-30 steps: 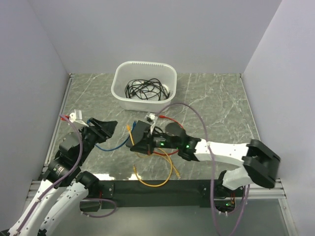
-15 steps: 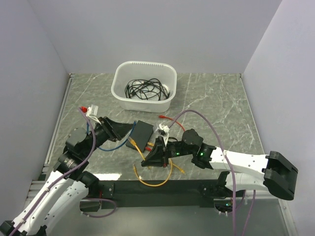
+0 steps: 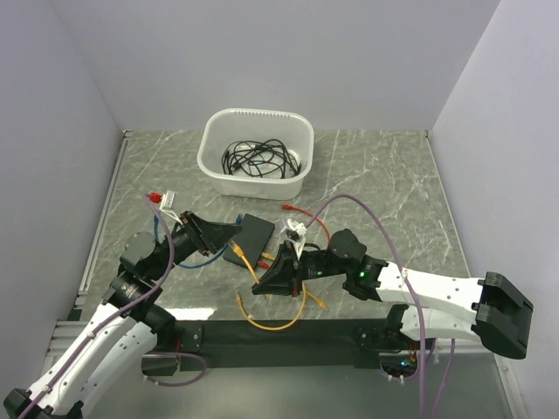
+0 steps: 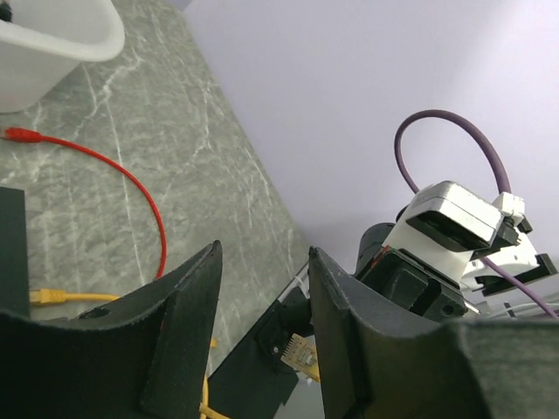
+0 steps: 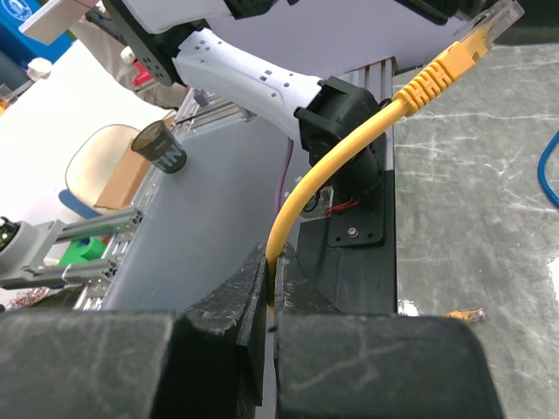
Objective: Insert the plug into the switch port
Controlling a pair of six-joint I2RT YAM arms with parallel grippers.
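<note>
The black switch [image 3: 249, 236] lies flat on the table left of centre, and its edge shows in the left wrist view [image 4: 9, 240]. My left gripper [image 3: 223, 234] is open and empty just left of the switch, its fingers [image 4: 262, 253] wide apart. My right gripper [image 3: 265, 281] is shut on a yellow cable [image 5: 349, 166] a little below the switch, nearer me. The cable's yellow plug [image 5: 487, 19] sticks up past the fingers toward the left arm. The plug also shows between my left fingers [image 4: 301, 353], in the air and apart from the switch.
A white tub [image 3: 253, 185] holding black cables stands at the back. A red cable [image 3: 301, 212], a blue cable [image 3: 196, 260] and loose yellow cable [image 3: 279, 325] lie around the switch. Another yellow plug [image 4: 39, 297] lies by the switch's edge.
My right gripper drew back from the switch toward the near edge with the yellow cable. My left gripper moved right, up to the switch's left side.
</note>
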